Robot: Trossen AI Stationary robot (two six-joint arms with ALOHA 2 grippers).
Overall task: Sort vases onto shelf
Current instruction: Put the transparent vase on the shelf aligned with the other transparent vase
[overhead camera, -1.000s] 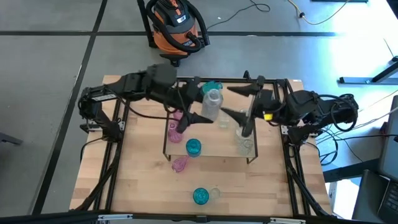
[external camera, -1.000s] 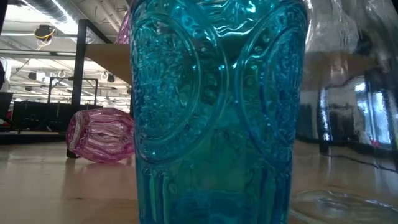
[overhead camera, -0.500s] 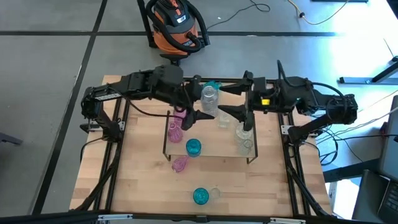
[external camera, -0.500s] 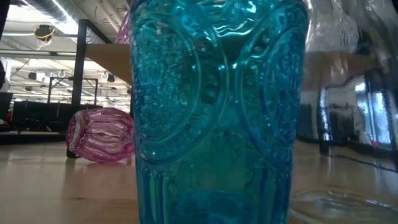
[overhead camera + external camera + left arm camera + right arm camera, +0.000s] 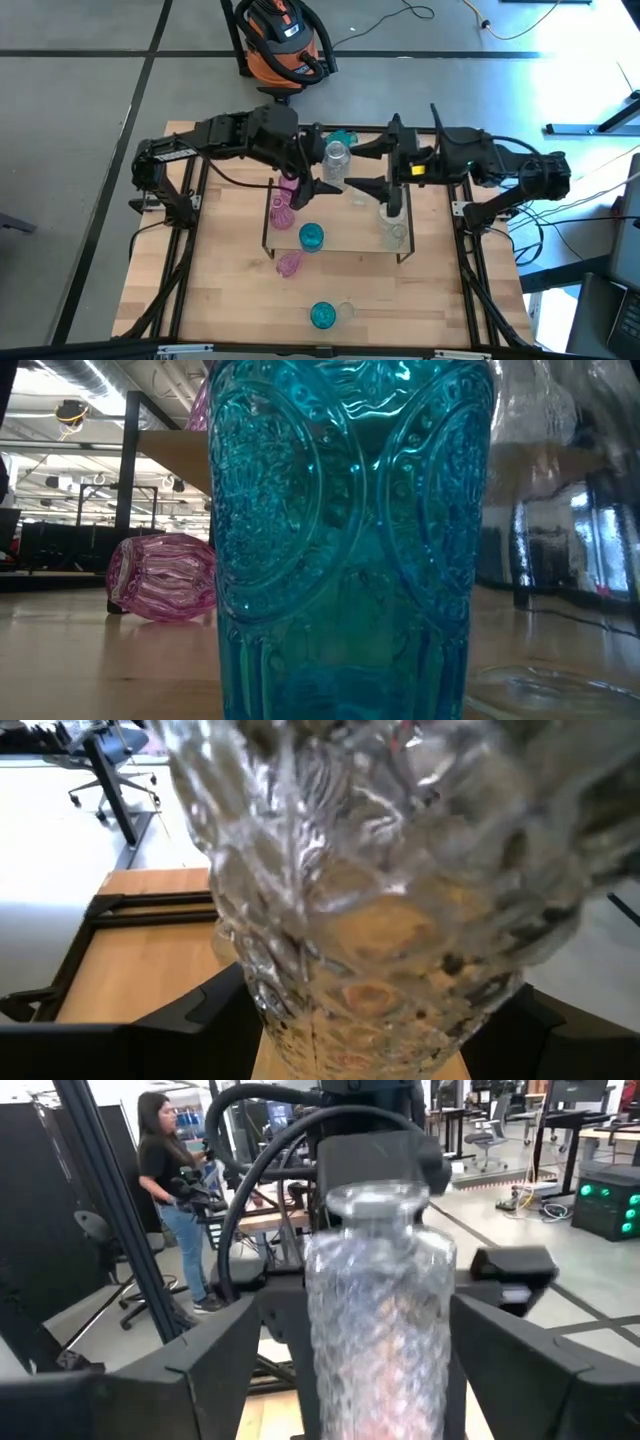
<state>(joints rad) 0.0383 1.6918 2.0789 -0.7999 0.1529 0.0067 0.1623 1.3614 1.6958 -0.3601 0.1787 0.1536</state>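
Wooden tabletop (image 5: 220, 290), centre frame. Left gripper (image 5: 322, 166) pinches clear vase (image 5: 337, 160) above shelf (image 5: 350, 238) rear edge; right gripper (image 5: 383, 165) spread wide just right of it.

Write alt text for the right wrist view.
A clear textured glass vase stands upright between the right claw's two open dark fingers, with the other arm's black wrist and cables directly behind it. Beyond, a person stands in a workshop.

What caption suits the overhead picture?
Left tool holds a clear vase above the shelf; open right tool faces it.
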